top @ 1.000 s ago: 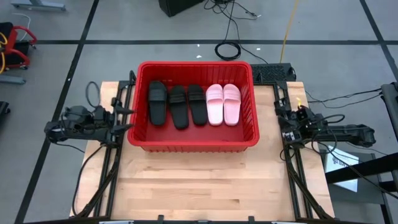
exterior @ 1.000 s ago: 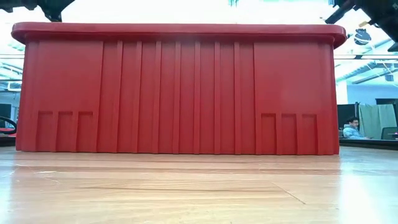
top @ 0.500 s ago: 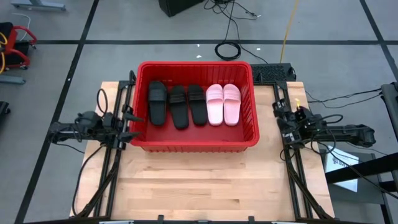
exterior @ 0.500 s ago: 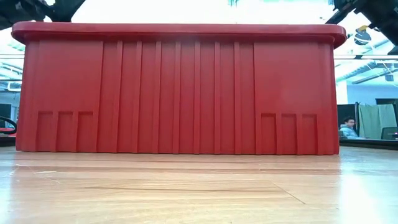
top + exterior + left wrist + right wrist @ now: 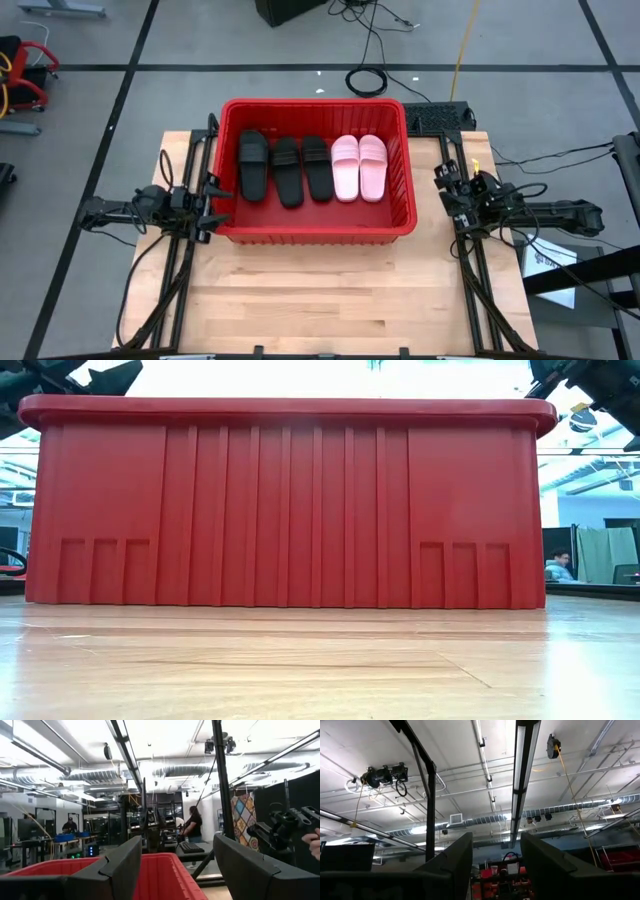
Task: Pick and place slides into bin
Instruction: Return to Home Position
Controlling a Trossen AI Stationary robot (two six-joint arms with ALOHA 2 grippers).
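Observation:
The red bin (image 5: 228, 225) stands at the table's far middle and fills the low view as the bin (image 5: 290, 500). Inside it, three black slides (image 5: 287, 172) and two pale pink slides (image 5: 359, 167) lie side by side, soles on the bin's floor. My left gripper (image 5: 211, 205) hangs open just outside the bin's left wall with nothing between its fingers; its wrist view looks over the bin's rim (image 5: 165, 870). My right gripper (image 5: 440, 186) is open and holds nothing, apart from the bin's right wall. In its wrist view, my right gripper (image 5: 495, 865) tilts up at the ceiling.
Bare wooden table (image 5: 320, 300) lies in front of the bin. Black frame rails (image 5: 175, 270) run along both table sides. The left wrist view shows my right arm (image 5: 280, 827) beyond the bin and a person's hand (image 5: 314, 842) at the picture's edge. Cables (image 5: 368, 80) lie on the floor behind.
My left gripper has sunk beside the bin's left wall, come a little toward the bin and tipped its fingers downward, staying open. My right gripper has edged slightly toward the bin. The slides and the bin have not moved.

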